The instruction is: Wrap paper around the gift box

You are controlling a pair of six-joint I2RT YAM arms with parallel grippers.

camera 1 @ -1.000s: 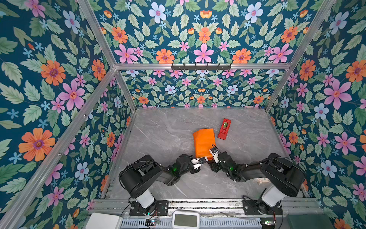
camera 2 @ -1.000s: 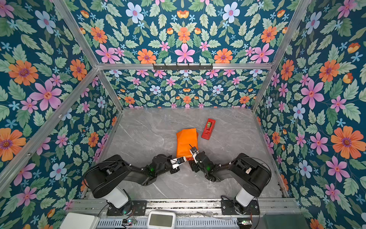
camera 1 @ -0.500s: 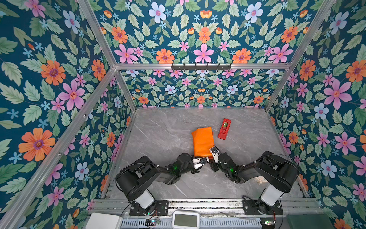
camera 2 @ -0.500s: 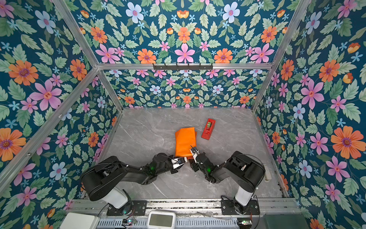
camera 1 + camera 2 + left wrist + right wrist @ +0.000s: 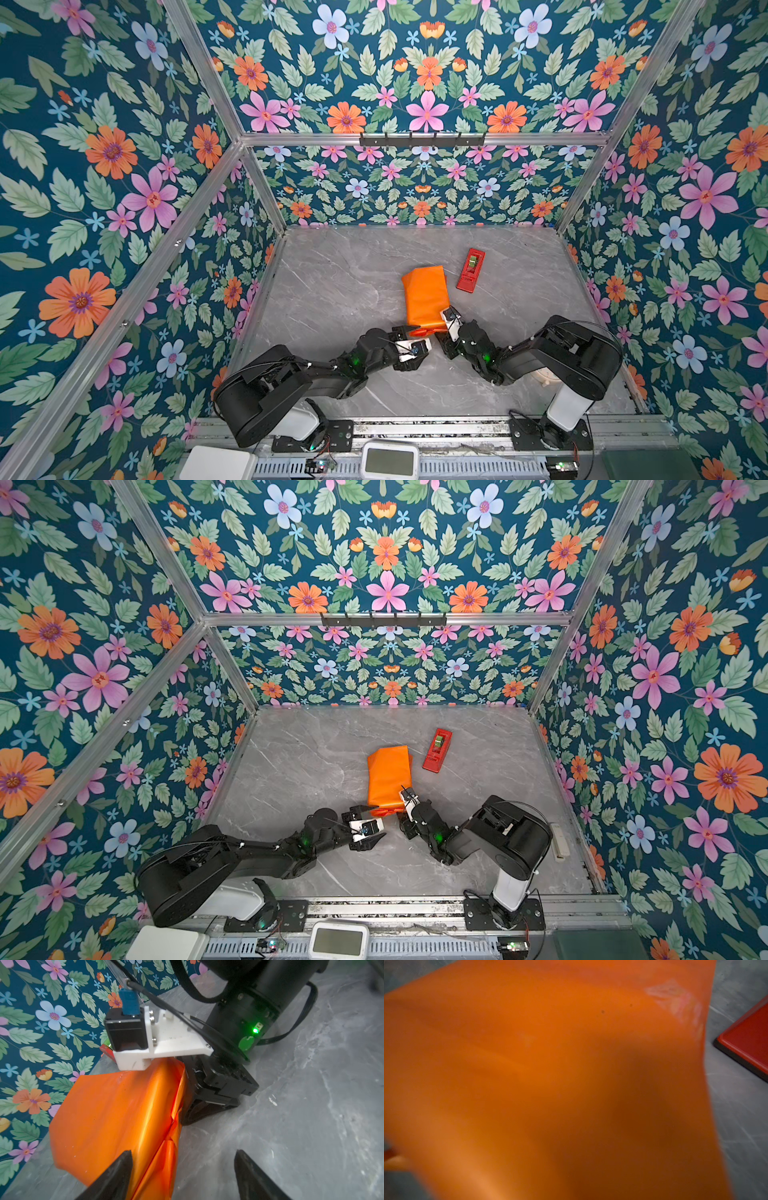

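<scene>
The paper (image 5: 424, 297) (image 5: 388, 777) lies orange face out, folded into a parcel on the table's middle. The gift box is hidden. My left gripper (image 5: 424, 343) (image 5: 376, 823) is low at the parcel's near end. In the left wrist view it (image 5: 182, 1153) stands open, with the folded end flap of the paper (image 5: 116, 1113) between its fingertips and one fingertip (image 5: 124, 1165) over the paper. My right gripper (image 5: 446, 320) (image 5: 405, 800) (image 5: 197, 1095) is pressed against the parcel's near right corner. Orange paper (image 5: 550, 1064) fills the right wrist view and hides its jaws.
A slim red gadget (image 5: 470, 270) (image 5: 437, 750) (image 5: 749, 1039) lies just right of the parcel's far end. Flowered walls close in the grey marble table (image 5: 332, 291) on three sides. The two arms nearly meet at the parcel's near end.
My left gripper has gone from shut to wide open, letting go of the paper's near end flap. The right gripper's jaws have narrowed a little against the parcel's corner.
</scene>
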